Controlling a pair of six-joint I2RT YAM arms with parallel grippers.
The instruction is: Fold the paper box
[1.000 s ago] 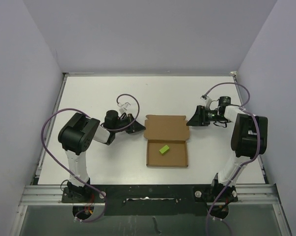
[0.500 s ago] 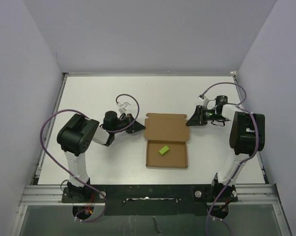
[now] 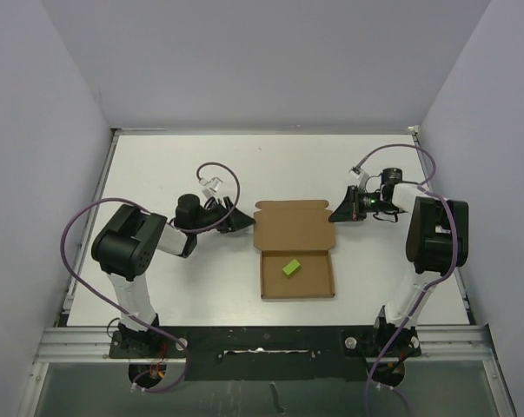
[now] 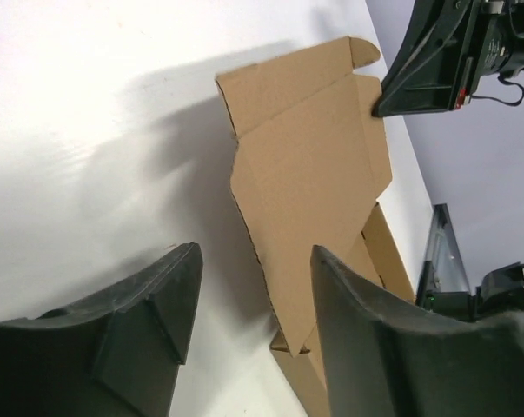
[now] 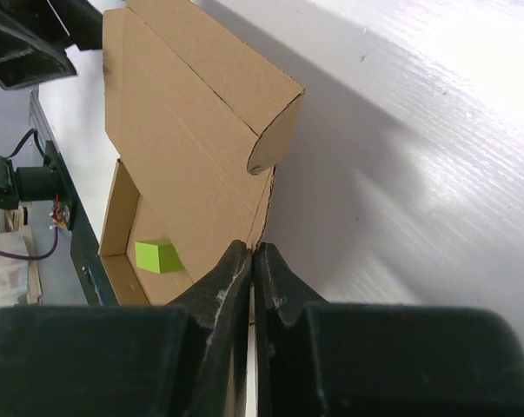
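The white table (image 3: 157,165) carries the paper box (image 3: 292,230), which lies between the two grippers. Its lid stands raised and its open tray lies on the side toward the arm bases. The left gripper (image 4: 253,291) has its fingers apart; the lid's left edge is just ahead of them and not clamped. The right gripper (image 5: 253,259) has its fingers pressed together, and they seem to pinch the lid's thin right edge. A small green block (image 5: 157,255) lies in the tray.
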